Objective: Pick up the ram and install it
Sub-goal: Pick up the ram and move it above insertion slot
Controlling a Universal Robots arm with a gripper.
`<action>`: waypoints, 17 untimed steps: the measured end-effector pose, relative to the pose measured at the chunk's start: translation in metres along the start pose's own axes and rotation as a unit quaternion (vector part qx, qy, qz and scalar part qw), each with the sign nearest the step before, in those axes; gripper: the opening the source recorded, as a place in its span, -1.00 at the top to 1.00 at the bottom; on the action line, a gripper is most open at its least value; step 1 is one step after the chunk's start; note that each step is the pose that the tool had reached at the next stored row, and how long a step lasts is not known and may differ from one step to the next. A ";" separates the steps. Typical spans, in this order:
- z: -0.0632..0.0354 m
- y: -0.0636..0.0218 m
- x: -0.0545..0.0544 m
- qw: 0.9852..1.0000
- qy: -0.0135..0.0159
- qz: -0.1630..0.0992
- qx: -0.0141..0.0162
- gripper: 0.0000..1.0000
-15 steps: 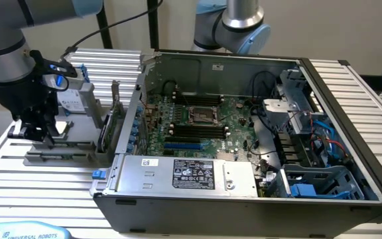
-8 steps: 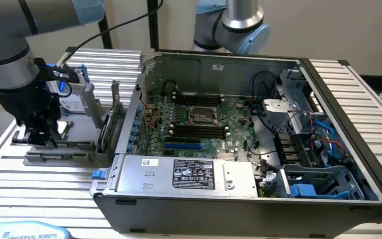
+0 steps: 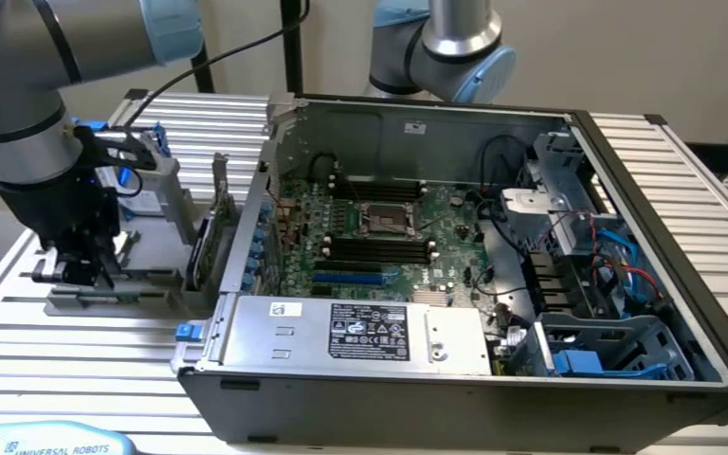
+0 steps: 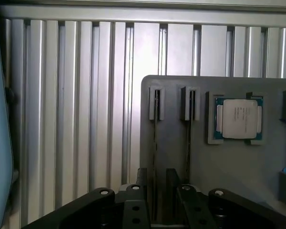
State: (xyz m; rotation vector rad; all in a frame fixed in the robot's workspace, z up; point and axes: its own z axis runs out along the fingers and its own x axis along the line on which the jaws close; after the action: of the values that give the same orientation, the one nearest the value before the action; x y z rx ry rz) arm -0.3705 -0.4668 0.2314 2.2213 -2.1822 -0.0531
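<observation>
Black claw (image 4: 157,193) part open, straddling thin edge-on ram stick (image 4: 155,138) standing in grey plastic holder (image 4: 229,167) slot, gap each side, nothing gripped. Second thin stick (image 4: 188,143) just beside; ribbed aluminium desk (image 4: 86,119) runs past holder edge.

free: bare table (image 3: 86,360), exterior view's lower left; case (image 3: 667,190) open-topped, slots (image 3: 371,248) mid-frame uncovered | blocked: card (image 3: 219,237) upright between holder (image 3: 136,289) and case wall; PSU (image 3: 352,332) across case front; cables (image 3: 591,256) at right | gripper (image 3: 80,275) part open, straddling ram (image 4: 155,143), second stick (image 4: 188,143) just beside
</observation>
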 end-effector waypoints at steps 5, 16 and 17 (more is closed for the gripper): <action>0.0092 -0.0004 0.000 1.000 0.000 -0.002 0.000 0.39; 0.0290 -0.0005 -0.001 1.000 0.000 -0.004 0.000 0.39; 0.0305 -0.0001 -0.001 1.000 0.000 -0.004 0.000 0.39</action>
State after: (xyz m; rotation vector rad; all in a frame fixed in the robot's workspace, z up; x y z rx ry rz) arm -0.3718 -0.4654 0.2010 2.2306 -2.1727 -0.0526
